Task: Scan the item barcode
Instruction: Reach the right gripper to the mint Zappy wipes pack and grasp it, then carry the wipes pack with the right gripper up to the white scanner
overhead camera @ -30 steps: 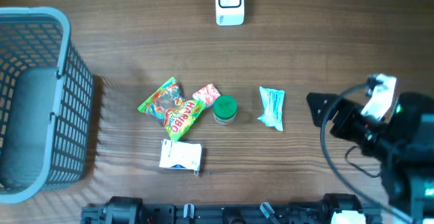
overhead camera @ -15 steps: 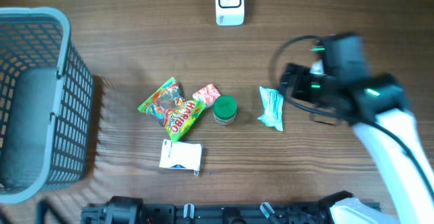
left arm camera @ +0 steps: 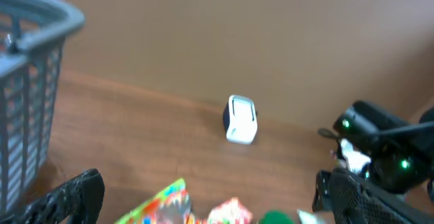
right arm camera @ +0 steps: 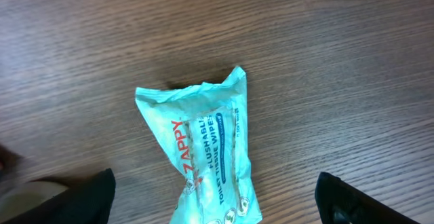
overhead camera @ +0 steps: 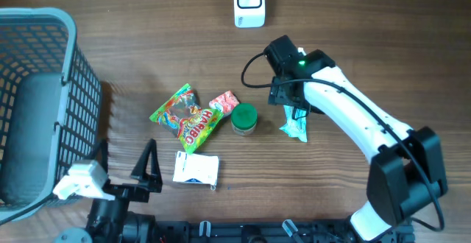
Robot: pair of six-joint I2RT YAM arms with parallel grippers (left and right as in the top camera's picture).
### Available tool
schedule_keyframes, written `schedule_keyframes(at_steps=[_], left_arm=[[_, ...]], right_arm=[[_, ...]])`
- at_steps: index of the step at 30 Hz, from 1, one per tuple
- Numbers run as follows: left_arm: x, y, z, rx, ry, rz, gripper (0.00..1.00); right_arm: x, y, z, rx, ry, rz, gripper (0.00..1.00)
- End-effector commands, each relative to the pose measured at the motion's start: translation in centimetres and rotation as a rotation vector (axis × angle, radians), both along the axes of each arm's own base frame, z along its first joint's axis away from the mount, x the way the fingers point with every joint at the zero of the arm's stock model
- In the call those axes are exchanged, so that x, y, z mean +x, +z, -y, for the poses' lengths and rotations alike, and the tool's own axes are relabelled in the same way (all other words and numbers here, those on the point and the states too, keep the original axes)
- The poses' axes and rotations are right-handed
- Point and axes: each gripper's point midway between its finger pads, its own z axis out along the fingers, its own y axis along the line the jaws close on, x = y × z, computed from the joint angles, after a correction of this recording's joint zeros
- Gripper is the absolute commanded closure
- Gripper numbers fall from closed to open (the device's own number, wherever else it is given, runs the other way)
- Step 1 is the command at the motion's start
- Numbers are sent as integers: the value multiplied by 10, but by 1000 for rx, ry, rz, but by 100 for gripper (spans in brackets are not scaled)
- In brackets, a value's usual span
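**A:** Status?

**B:** We judge nothing scanned yet. Wipes packet (right arm camera: 207, 163) lies flat, well apart from the scanner (overhead camera: 249, 2). Right gripper (right arm camera: 217, 187) hovers over it, jaws apart, nothing held. Left gripper (left arm camera: 203, 203) is likewise apart and empty.

**A:** Obstructions?

**B:** Green-lidded jar (overhead camera: 243, 118) is just beside the packet, the gummy bag (overhead camera: 186, 115) and basket (overhead camera: 70, 37) further left. We expect a free path to the scanner.

Overhead: straight down, whole table (overhead camera: 147, 59). Left wrist: high, facing forward, distant, sharing the scanner (left arm camera: 241, 120). Right wrist: close, facing down, sharing the wipes pack (right arm camera: 203, 163).
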Motion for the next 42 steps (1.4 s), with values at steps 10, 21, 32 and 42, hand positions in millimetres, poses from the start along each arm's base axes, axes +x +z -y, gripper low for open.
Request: schedule_keyframes(at_steps=[10, 21, 32, 42], left_arm=[[9, -45, 10, 4, -52, -126, 0], [9, -47, 10, 5, -51, -134, 0], [23, -110, -30, 31, 198, -292, 0], [62, -156, 6, 241, -24, -193, 0]], right_arm=[[-14, -70, -3, -224, 43, -127, 35], [-4, -16, -14, 24, 68, -214, 96], [-17, 187, -77, 975, 526, 52, 96], [-20, 197, -86, 1009, 691, 110, 96]])
